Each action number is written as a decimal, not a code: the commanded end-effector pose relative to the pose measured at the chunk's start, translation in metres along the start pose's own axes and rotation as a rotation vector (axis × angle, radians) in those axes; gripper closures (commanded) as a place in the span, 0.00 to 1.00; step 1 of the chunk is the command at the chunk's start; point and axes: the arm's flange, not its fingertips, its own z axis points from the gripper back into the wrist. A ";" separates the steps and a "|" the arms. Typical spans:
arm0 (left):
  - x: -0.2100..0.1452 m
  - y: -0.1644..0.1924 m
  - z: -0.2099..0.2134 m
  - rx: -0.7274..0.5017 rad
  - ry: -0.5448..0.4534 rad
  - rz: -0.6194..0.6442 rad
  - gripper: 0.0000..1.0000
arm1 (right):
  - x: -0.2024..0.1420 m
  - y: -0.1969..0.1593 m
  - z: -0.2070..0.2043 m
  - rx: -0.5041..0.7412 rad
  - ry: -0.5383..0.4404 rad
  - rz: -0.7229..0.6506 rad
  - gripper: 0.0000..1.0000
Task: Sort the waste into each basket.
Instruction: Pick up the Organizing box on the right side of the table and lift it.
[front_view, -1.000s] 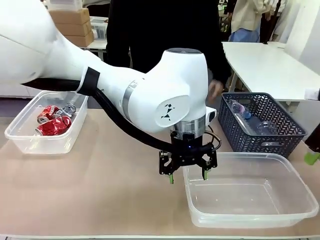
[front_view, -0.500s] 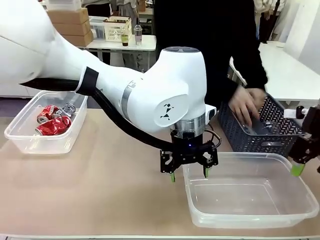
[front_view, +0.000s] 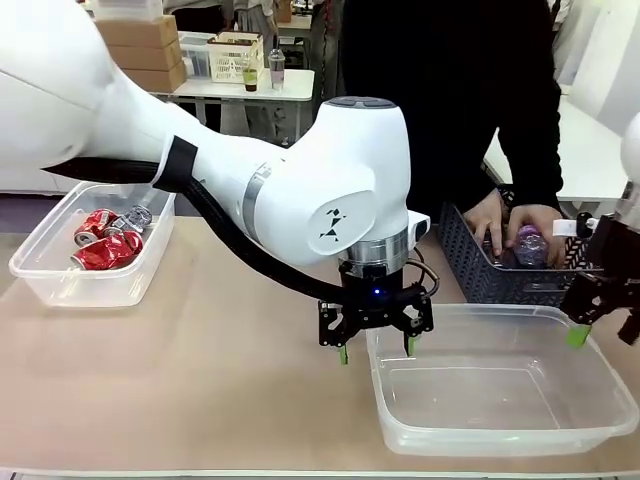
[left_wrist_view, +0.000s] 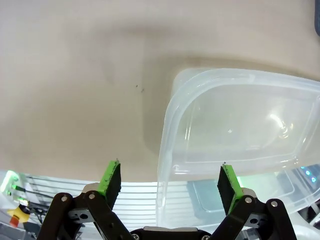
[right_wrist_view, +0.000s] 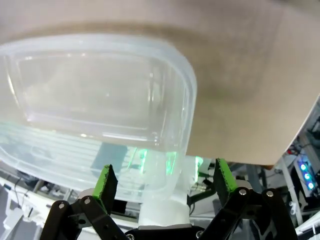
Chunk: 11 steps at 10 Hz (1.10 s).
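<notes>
Front view: left gripper (front_view: 377, 350) hung with fingers pointing down at the left short end of the empty tub (front_view: 480, 312). One pad sat outside the wall, the other over the inside. Contact with the rim: cannot tell.

Left wrist view added what the front view hid. The left gripper (left_wrist_view: 170, 180) was spread wide with nothing between the pads. The tub's rim (left_wrist_view: 172, 100) ran between them, about midway, and bare table (left_wrist_view: 75, 75) lay ahead.

Right gripper (front_view: 603, 330) stood at the opposite short end of the same tub, one green pad plain in the front view. Right wrist view: right gripper (right_wrist_view: 165, 180) also spread wide and empty, with the tub's rounded corner (right_wrist_view: 187, 100) just ahead of the fingers.

Empty tub's long axis ran from one gripper to the other, open side up.

Second tub (front_view: 90, 285) sat well off to the left gripper's left, long axis running away from the robot. It held crushed red cans (front_view: 105, 245) lying on their sides.

Grey basket (front_view: 470, 265) stood beyond the right gripper. A person's hand (front_view: 548, 222) rested in it against a bottle (front_view: 527, 243); the bottle's axis was too hidden to read.
</notes>
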 end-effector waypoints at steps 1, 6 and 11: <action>0.001 0.005 -0.002 -0.022 0.001 -0.013 0.00 | -0.035 0.005 -0.075 -0.004 -0.072 -0.023 0.00; 0.002 0.005 -0.002 -0.024 0.006 -0.017 0.00 | -0.035 0.004 -0.105 -0.033 -0.001 -0.021 0.00; 0.005 0.007 -0.002 -0.032 -0.023 -0.040 0.64 | -0.045 0.007 -0.103 -0.043 0.045 0.017 0.59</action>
